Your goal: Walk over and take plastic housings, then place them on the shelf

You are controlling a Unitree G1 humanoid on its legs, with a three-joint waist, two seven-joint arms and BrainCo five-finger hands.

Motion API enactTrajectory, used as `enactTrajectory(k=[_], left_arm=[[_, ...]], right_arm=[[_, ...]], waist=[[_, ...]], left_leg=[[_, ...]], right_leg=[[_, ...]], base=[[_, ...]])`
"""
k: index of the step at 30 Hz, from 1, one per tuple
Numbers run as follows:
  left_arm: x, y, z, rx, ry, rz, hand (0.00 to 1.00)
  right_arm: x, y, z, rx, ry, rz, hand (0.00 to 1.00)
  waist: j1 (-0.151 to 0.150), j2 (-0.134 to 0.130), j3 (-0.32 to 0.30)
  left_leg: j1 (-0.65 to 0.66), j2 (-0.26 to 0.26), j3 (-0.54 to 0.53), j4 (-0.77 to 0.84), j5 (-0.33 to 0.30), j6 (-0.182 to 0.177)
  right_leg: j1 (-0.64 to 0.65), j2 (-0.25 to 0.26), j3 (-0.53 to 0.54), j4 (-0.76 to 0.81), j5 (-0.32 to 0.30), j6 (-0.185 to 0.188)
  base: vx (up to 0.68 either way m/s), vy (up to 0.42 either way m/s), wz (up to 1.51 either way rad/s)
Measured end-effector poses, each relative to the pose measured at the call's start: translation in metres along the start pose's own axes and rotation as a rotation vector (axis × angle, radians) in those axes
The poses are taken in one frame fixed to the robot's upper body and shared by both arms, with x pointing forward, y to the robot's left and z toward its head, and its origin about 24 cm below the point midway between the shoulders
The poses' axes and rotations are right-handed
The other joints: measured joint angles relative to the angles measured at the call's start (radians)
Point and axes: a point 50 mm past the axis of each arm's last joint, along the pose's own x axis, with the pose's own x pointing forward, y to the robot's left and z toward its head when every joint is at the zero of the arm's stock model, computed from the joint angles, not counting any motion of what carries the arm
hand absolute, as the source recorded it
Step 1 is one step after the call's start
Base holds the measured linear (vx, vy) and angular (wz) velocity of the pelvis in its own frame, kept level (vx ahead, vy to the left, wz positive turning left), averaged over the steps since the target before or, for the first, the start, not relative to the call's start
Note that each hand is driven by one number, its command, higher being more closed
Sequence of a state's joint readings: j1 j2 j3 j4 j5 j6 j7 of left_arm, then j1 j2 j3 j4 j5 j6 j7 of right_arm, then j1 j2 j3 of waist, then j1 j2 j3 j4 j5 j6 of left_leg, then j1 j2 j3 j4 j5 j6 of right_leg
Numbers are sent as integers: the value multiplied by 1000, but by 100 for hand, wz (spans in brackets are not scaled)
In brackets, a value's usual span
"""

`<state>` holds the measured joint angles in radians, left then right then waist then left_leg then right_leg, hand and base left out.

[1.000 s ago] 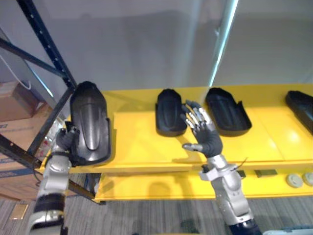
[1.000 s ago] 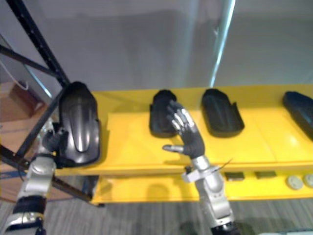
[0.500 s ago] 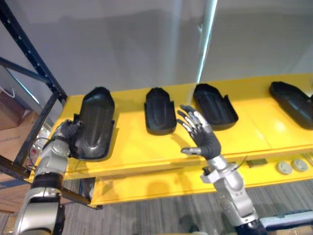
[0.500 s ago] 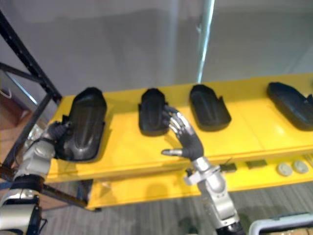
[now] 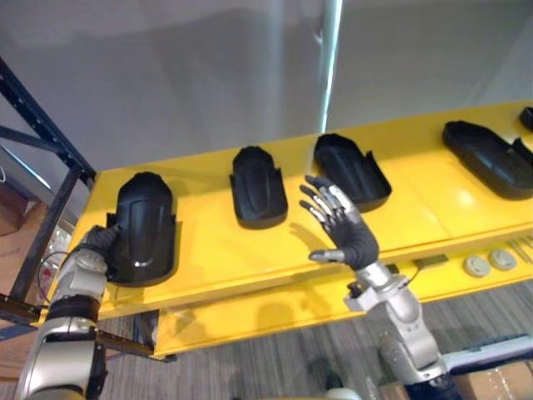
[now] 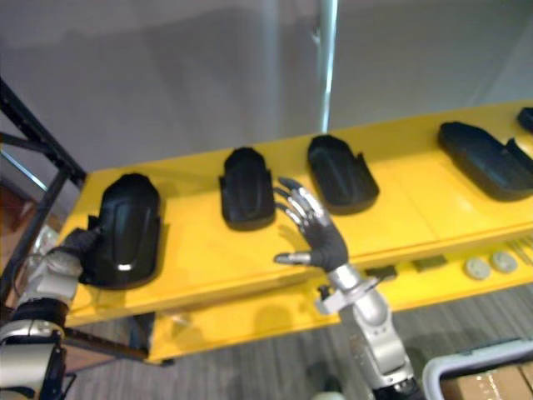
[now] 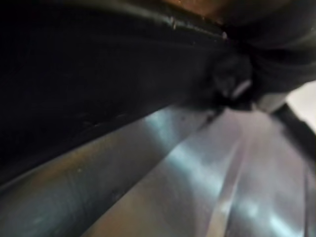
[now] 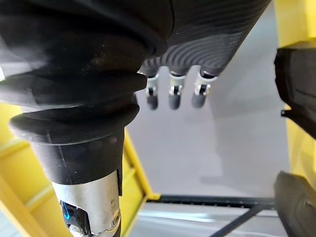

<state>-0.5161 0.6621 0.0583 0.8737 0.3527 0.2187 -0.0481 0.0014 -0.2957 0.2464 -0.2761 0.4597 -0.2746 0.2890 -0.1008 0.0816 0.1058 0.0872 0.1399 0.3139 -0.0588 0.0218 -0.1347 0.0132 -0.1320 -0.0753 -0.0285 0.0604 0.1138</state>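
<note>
Leftmost plastic housing (image 5: 143,227) lying flat on yellow shelf (image 5: 216,250), left hand (image 5: 94,242) against its left edge, grip cannot be told, right hand (image 5: 353,241) raised before shelf, fingers spread, empty, other housings (image 5: 257,186) in a row alongside

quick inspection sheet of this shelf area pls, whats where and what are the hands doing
surface: yellow shelf, housings lying on it
job's things: leftmost housing, second housing, third housing, far-right housing, in a row, apart
clutter: two round discs on the lower ledge
hands: left hand at the leftmost housing's left edge; right hand open, raised before the shelf, holding nothing
cables: thin dark wires by the left arm and at the right wrist
surroundings: dark rack at left, grey wall, carpet floor
</note>
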Motion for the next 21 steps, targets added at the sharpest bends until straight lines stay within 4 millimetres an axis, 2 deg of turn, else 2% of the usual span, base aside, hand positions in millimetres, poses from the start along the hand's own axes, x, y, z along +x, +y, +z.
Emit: enactTrajectory(k=[3, 8, 9, 14, 21], left_arm=[[1, 1, 3, -9, 0, -2, 100], [1, 2, 3, -9, -10, -1, 100], [1, 2, 4, -9, -11, -1, 0], [1, 1, 2, -41, 0, -10, 0], [2, 1, -8, -47, 62, 24, 0]], right_arm=[[0, 0, 0, 0, 2, 0, 0], [-1, -2, 0, -1, 11, -3, 0], [-1, -3, 0, 0, 10, -6, 0], [-1, -4, 1, 5, 5, 1, 0], [-4, -7, 8, -11, -6, -2, 0]], waist=[[0, 7, 23], [-3, 10, 24], [-7, 12, 27], [-19, 25, 65], [-26, 39, 74]], left_leg=[[0, 2, 0, 1, 0, 0], [0, 9, 2, 1, 0, 0], [0, 9, 2, 1, 0, 0], [-1, 14, 8, 30, -13, -2], [0, 17, 18, 37, -18, -1]], right_leg=[[-1, 2, 1, 2, 0, 0], [-2, 8, 1, 3, -3, -4], [-3, 8, 1, 5, -3, -5], [-10, 10, 16, 27, -11, -8], [-14, 11, 22, 35, -14, -8]], base=[[0, 0, 0], [0, 0, 0], [0, 0, 0], [-18, 4, -7], [-13, 1, -5]])
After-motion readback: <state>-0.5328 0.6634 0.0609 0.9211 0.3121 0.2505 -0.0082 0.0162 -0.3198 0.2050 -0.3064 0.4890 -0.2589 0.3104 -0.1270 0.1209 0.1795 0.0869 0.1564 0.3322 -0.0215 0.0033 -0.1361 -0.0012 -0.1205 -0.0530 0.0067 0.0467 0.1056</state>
